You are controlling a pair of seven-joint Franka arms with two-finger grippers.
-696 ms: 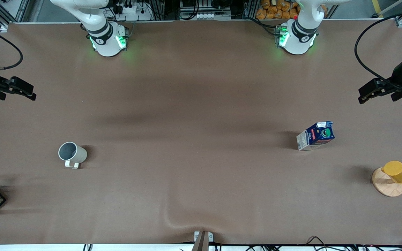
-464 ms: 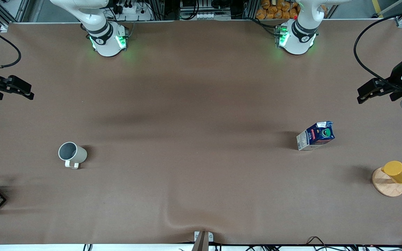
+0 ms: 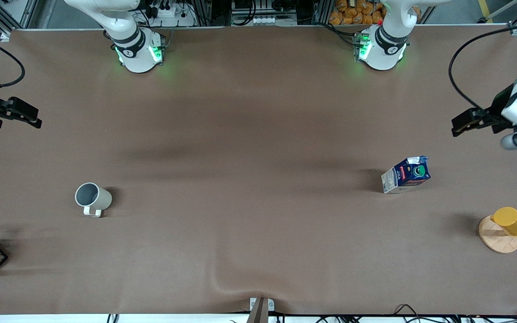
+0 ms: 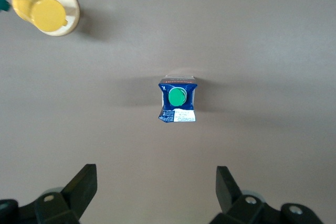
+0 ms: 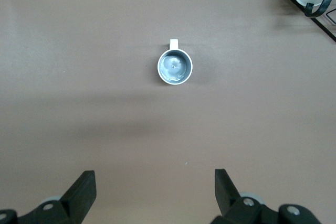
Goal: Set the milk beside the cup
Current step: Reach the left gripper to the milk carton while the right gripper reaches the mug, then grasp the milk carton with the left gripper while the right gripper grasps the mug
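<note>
Fingers spread wide on left gripper (image 4: 156,192) and right gripper (image 5: 155,191), both aloft | milk (image 3: 405,174) upright, long axis vertical, green cap up, toward left arm's end | cup (image 3: 92,198) upright, well apart.

Milk (image 3: 405,174), cup (image 3: 92,199) on table (image 3: 249,148)

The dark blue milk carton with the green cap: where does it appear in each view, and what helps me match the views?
Front view: dark blue milk carton with green cap stands toward the left arm's end of the table.
Left wrist view: carton at centre, seen from above.
Right wrist view: not in it.
Shared landmark: yellow cup on wooden disc.
</note>
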